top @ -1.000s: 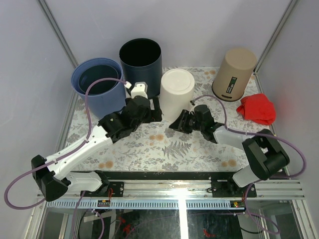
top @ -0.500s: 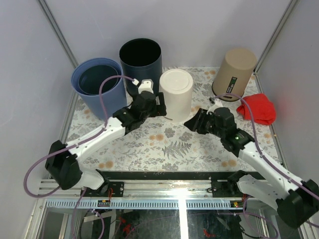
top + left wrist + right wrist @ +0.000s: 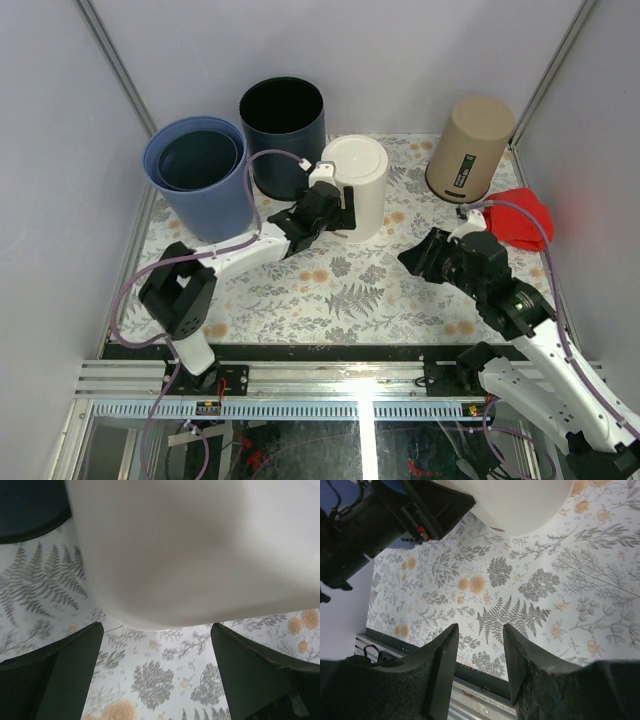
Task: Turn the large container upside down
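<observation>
right gripper [image 3: 410, 257]: high over the floral-print tabletop [image 3: 350, 290], jaws parted with nothing between them, well apart from the container.
left gripper [image 3: 348, 213]: right up against the near-left side of the white cylindrical plastic container [image 3: 358, 180]. Jaws are spread wide and hold nothing. In the left wrist view the white wall fills the frame just ahead of the tips. Can't tell if they touch it.

the white container stands mid-tabletop toward the back, upright on its axis, flat closed end up. Its lower edge looks seated on the tabletop, no tilt that I can see.

behind-left: a blue plastic tub [image 3: 195, 205] with a darker one nested inside, and a dark navy cylindrical bin [image 3: 285, 165], both mouth-up. back-right: a tan plastic container [image 3: 470, 150], closed end up, with a crumpled red cloth [image 3: 515, 218] beside it.

status, my read: if the white one is the target, the flip looks done. It's inverted, standing on its own, and neither arm is gripping it. What's left is clearing the left arm away without knocking it. If the target is one of the open tubs at the back, nothing is started there.
</observation>
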